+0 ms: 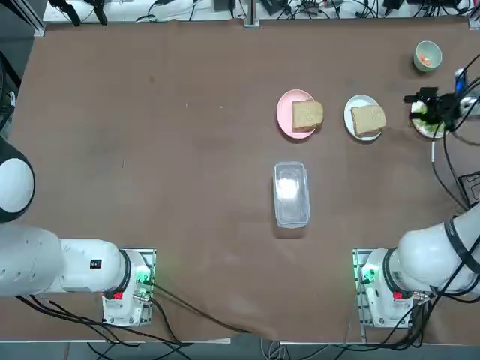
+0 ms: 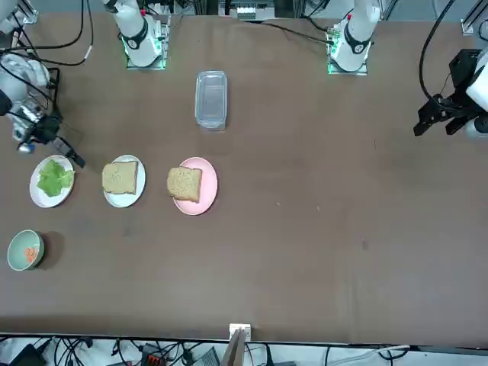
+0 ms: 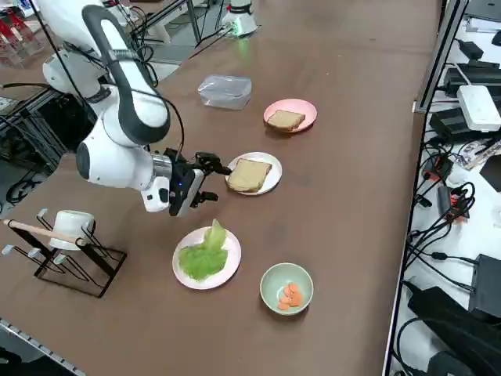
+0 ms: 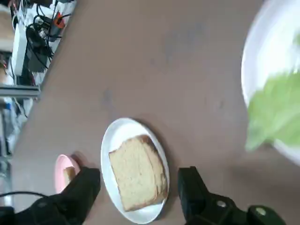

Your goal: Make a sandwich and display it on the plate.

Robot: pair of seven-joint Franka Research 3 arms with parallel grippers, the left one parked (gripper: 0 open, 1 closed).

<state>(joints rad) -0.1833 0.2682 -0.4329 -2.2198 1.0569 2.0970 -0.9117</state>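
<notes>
Over the far right part of the table [image 1: 187, 187], my right claw [image 3: 210, 182] hangs with its fingers [image 4: 86, 185] spread wide and nothing between them. It sits well above the table, between the white plate [image 3: 268, 182] and the pale plate of green leaves [image 3: 202, 258], touching neither.

The sandwich is not yet put together. One bread slice [image 1: 368, 120] lies flat on the white plate, and in my wrist view that slice shows between my two fingers, a little beyond their tips. The second bread slice [image 1: 307, 115] rests on the pink plate [image 1: 285, 112], just to the left of the white one as seen from overhead. The leaves [image 2: 53, 178] are heaped on their own plate at the table's right edge. The small orange pieces [image 3: 290, 295] lie in a pale green bowl [image 3: 270, 280] farther out, near the corner.

A clear lidded container [image 1: 290, 193] stands near the table's middle, closer to my base than the plates are.
</notes>
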